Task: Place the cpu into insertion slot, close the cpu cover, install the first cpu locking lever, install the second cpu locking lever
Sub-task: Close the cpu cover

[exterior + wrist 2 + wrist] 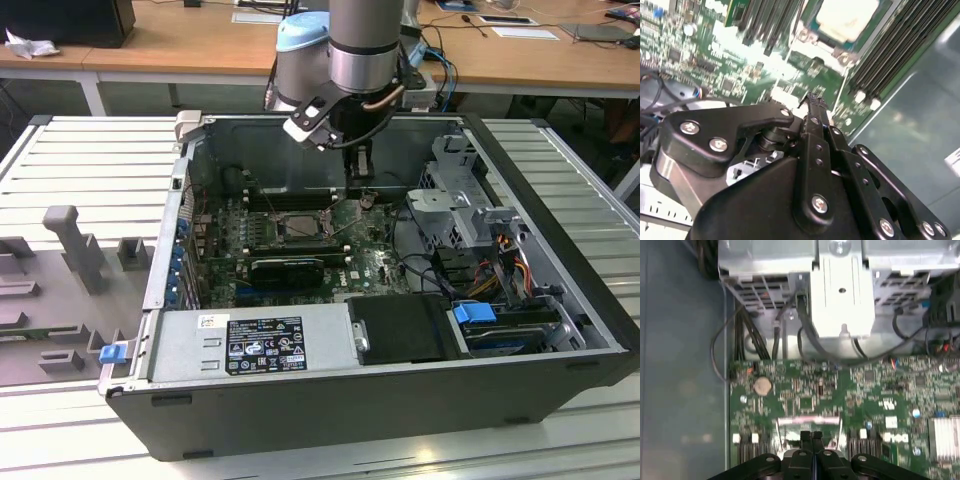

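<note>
Reaching down into one open computer case (350, 415), one robot arm (365, 45) is hanging its single gripper (362, 190) just over the green motherboard (375, 265). Both wrist views are showing its two black fingers (806, 439) pressed together with nothing between them.

One cpu (847, 17) is lying pale face up inside the one insertion slot (300, 226). In the exterior view the slot is sitting at about eight o'clock from the gripper, near but apart. One cpu cover (812, 46) is showing as silvery metal at the chip's edge; whether it is lying fully flat I cannot tell. Two banks of long black memory slots (890, 55) are flanking the socket.

One coin battery (762, 385) is sitting on the board, with one pale metal drive cage (842, 295) and several dark cables (747, 337) beyond it. In the exterior view, one grey power supply (250, 345) and one black shroud (400, 330) are lying at six o'clock in the case. One blue clip (475, 312) is showing at four o'clock and another blue clip (113, 352) outside the case at eight.

The case is lying on its side on a ribbed grey metal table (570, 150). Wooden desks (180, 40) are running across at twelve o'clock.
</note>
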`<state>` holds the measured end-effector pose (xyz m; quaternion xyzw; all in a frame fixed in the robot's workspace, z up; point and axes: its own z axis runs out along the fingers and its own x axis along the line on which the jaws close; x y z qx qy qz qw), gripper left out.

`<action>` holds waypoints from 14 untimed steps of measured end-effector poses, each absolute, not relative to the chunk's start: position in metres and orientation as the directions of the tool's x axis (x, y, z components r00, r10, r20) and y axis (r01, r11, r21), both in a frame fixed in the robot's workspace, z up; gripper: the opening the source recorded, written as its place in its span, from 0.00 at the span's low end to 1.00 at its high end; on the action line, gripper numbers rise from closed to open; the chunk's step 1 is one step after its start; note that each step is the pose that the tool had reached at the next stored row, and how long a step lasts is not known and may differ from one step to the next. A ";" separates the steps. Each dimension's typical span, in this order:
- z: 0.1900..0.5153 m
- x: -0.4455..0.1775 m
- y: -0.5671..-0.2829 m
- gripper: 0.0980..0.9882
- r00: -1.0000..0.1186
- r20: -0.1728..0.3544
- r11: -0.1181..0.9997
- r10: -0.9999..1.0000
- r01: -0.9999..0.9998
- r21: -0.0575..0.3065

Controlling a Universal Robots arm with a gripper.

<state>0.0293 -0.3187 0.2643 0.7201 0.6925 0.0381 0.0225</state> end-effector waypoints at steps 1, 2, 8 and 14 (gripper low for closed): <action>0.264 0.033 -0.319 0.01 0.038 0.024 -0.040 0.999 0.996 0.085; 0.264 0.037 -0.319 0.01 0.038 0.024 -0.040 0.999 0.996 0.085; 0.260 0.045 -0.319 0.01 0.032 0.023 -0.034 0.999 0.996 0.084; 0.259 0.051 -0.319 0.01 0.032 0.024 -0.034 0.999 0.996 0.084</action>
